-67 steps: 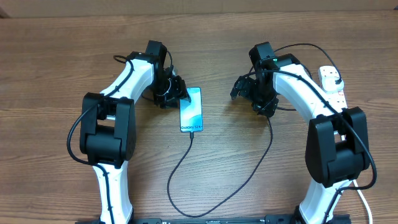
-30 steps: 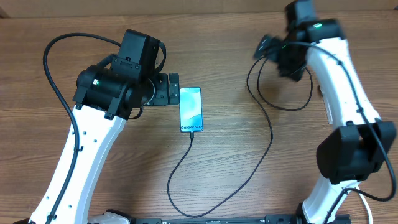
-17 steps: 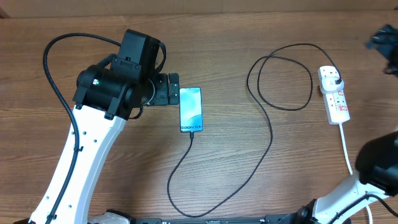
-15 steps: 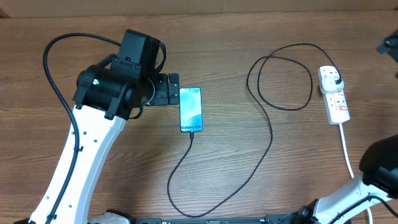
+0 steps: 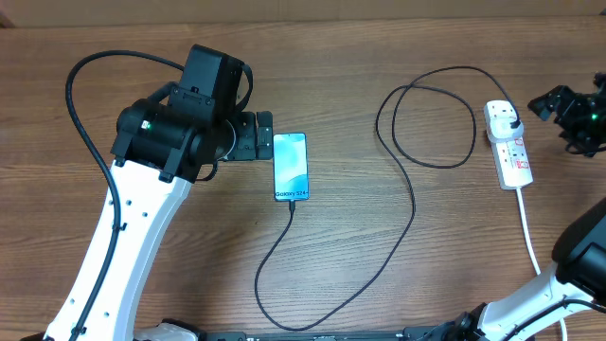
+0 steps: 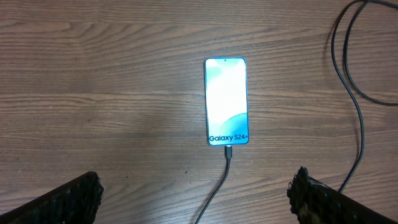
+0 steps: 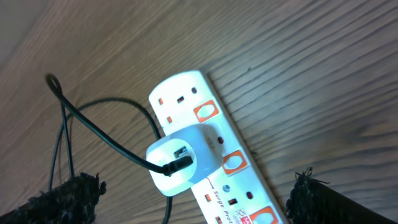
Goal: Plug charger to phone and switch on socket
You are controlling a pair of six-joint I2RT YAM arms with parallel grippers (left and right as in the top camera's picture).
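Jaws of the left gripper and the right gripper both stand wide apart, holding nothing. Phone lies flat on the wooden table, screen lit, just beside the left gripper. The charger runs from its connector tip, which appears seated in the phone's lower end, in a loop across to its white plug head, pushed into the socket at the right.

Step in hand, on this evidence: the switching-on; the plugging looks done. The right gripper hovers above the socket, near it but apart.

The next move calls for a descent that brings one fingertip onto the red switch just beside the plug head, and not onto its neighbours. Whether that switch is already on cannot be told.

Compared with half a second earlier, the right gripper has come in from the frame's far edge to the socket. Left arm, phone and cable lie unchanged.
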